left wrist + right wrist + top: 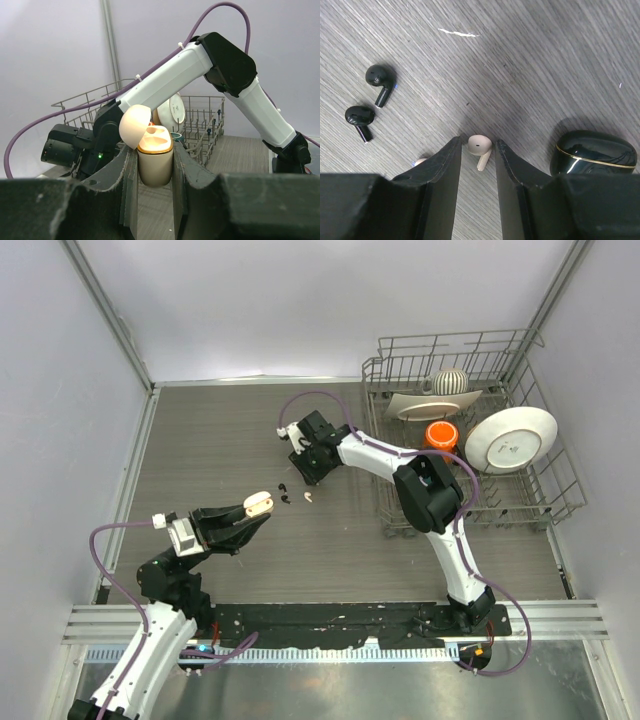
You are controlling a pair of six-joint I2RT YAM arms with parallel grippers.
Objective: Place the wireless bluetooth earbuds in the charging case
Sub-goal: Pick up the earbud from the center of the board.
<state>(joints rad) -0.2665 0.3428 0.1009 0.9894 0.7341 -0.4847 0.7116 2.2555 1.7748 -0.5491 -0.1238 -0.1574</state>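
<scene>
My left gripper is shut on an open white charging case, held upright above the table with its lid flipped back. Both of its sockets look empty. In the right wrist view a white earbud lies on the table between the fingertips of my right gripper. Those jaws stand narrowly apart on either side of it. A second white earbud peeks out beside the left finger. Two black earbuds lie to the left. From above, the right gripper hangs over the earbuds.
A closed black charging case with a gold seam sits just right of the right gripper. A wire dish rack with plates, an orange cup and a striped mug fills the back right. A metal rail borders the table's left side.
</scene>
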